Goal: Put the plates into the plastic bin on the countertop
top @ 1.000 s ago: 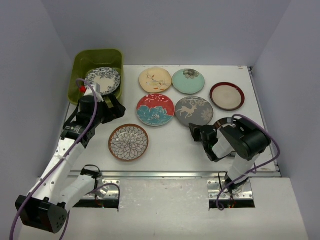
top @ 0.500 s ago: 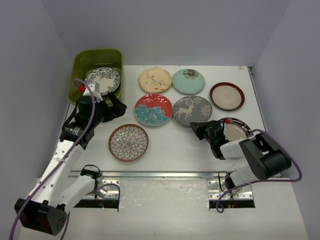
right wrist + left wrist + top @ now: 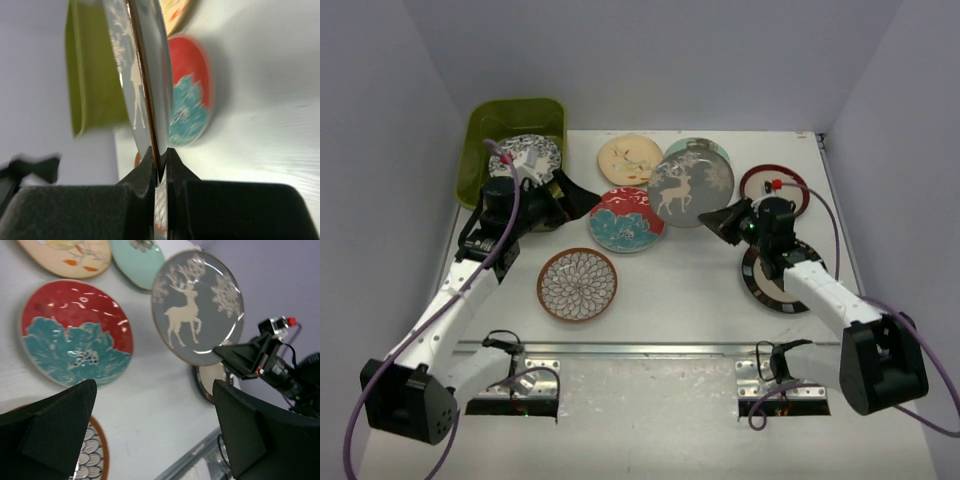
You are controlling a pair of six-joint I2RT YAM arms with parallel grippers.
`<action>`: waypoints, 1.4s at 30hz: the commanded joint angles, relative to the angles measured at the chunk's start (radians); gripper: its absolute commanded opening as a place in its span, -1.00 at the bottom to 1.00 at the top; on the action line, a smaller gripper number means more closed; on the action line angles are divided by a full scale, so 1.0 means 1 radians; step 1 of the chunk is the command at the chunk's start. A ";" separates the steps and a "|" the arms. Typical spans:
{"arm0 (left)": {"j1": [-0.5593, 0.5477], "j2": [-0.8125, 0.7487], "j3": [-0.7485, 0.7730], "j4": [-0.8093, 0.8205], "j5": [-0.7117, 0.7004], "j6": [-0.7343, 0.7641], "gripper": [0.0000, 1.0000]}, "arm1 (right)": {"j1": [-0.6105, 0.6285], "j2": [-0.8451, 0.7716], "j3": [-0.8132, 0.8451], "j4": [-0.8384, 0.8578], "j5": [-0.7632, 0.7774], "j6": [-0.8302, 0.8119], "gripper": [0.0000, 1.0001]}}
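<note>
My right gripper (image 3: pixel 722 220) is shut on the rim of a grey deer plate (image 3: pixel 690 182) and holds it tilted above the countertop (image 3: pixel 670 290). The right wrist view shows the plate (image 3: pixel 142 75) edge-on between the pads of that gripper (image 3: pixel 160 165). The olive-green plastic bin (image 3: pixel 505 120) stands at the far left with one patterned plate (image 3: pixel 525 155) inside. My left gripper (image 3: pixel 578 203) is open and empty beside the bin, facing the deer plate (image 3: pixel 197 307). Its fingers (image 3: pixel 50 430) frame the left wrist view.
On the countertop lie a red-and-teal flower plate (image 3: pixel 627 220), a cream plate (image 3: pixel 628 158), a mint plate (image 3: pixel 708 148) partly behind the deer plate, a red-rimmed plate (image 3: pixel 782 195), a brown-rimmed petal plate (image 3: pixel 578 285) and a dark-rimmed plate (image 3: pixel 775 285) under my right arm.
My right gripper closed on the deer plate's edge, lifted it off the countertop and carried it back and left. The right arm stretched out. My left gripper shifted slightly back and right.
</note>
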 commanded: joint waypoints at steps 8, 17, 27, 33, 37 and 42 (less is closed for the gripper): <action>-0.030 0.217 -0.026 0.325 0.312 -0.116 0.93 | 0.002 0.069 0.260 0.155 -0.860 -0.131 -1.00; -0.094 0.198 0.028 0.398 0.292 -0.138 -1.00 | 0.000 0.107 0.280 0.206 -0.944 -0.111 -0.91; 0.145 0.126 0.252 0.146 -0.044 -0.273 -1.00 | -0.083 0.077 0.253 -0.162 -0.728 -0.368 0.98; 0.337 0.245 0.370 0.053 -0.161 -0.305 -1.00 | -0.081 0.063 0.259 -0.331 -0.632 -0.501 0.98; 0.427 0.418 0.469 0.024 -0.236 -0.325 -1.00 | -0.080 0.053 0.289 -0.408 -0.632 -0.559 0.98; 0.434 0.631 0.637 0.000 -0.327 -0.325 -1.00 | -0.082 0.071 0.276 -0.377 -0.657 -0.529 0.98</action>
